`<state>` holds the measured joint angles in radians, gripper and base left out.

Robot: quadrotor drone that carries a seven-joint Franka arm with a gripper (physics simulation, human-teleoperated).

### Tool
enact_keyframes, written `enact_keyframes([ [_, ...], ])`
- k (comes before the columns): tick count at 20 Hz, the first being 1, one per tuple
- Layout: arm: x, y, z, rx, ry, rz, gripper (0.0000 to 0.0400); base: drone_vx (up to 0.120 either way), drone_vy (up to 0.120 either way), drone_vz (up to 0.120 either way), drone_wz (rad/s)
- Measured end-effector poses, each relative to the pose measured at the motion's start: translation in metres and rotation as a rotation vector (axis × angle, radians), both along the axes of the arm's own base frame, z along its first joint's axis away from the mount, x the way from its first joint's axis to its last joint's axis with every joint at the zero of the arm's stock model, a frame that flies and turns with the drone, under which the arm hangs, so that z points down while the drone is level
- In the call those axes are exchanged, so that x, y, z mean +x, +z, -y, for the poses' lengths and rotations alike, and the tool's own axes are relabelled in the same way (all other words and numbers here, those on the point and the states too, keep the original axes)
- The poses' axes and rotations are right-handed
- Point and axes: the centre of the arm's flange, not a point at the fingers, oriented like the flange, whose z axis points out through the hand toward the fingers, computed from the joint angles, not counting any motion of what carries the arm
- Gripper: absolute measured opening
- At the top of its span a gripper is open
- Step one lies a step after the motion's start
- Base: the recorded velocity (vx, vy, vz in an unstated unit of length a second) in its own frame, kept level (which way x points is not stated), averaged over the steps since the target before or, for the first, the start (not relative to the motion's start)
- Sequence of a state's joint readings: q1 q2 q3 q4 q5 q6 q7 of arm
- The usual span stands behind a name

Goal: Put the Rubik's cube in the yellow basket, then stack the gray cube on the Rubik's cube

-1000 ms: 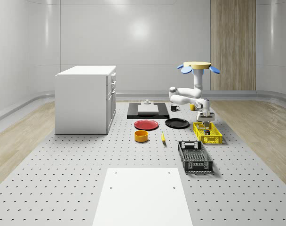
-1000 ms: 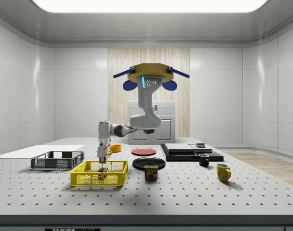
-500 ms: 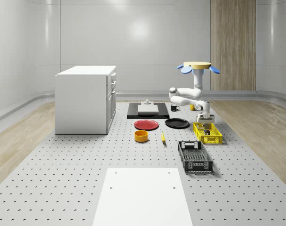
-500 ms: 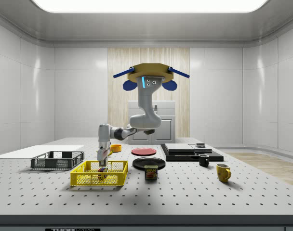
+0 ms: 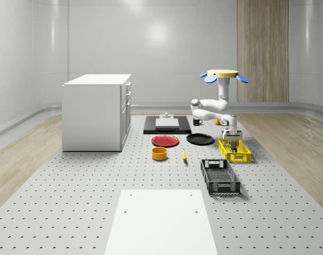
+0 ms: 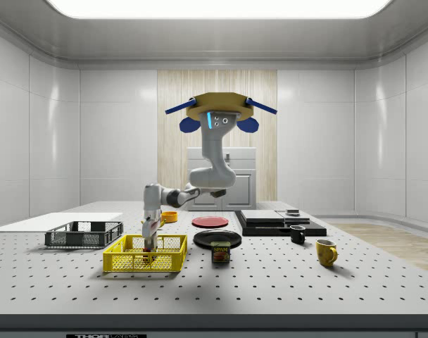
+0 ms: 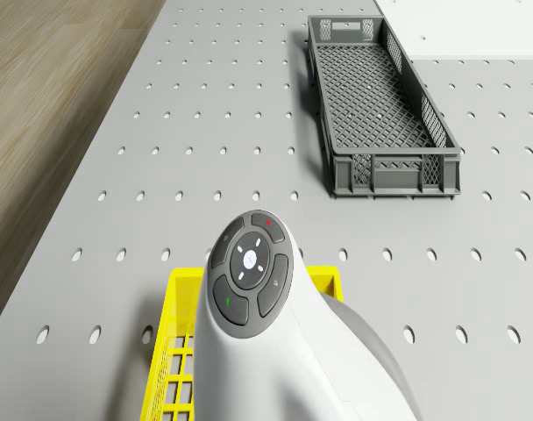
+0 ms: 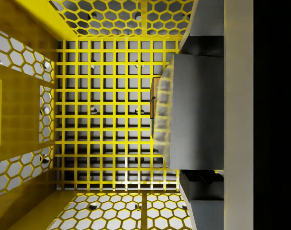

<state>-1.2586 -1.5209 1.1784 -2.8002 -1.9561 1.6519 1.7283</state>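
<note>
One dark gray crate [image 5: 220, 177] sits nearest in the whole-scene view, then one yellow basket [image 5: 234, 150], into which the gripper [image 6: 150, 244] reaches while the drone [image 6: 217, 110] hovers over the table [image 5: 71, 202] beside it. In the wrist view the gray cube [image 8: 195, 117] is clamped between the fingers [image 8: 205, 208], above the Rubik's cube [image 8: 155, 98] on the basket floor. Two plates and two mugs lie beyond.

text: "THORLABS" | on: table's front edge [image 6: 107, 335]; partly cut off; can label: "SPAM"
</note>
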Motion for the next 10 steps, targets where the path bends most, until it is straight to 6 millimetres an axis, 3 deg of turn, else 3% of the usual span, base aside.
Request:
enact_keyframes([
  [4, 0.0, 0.002, 0.0, 0.0, 0.0, 0.0, 0.0369, 0.0, 0.0, 0.0, 0.0],
  [10, 0.0, 0.003, 0.0, 0.0, 0.0, 0.0, 0.0393, 0.0, 0.0, 0.0, 0.0],
])
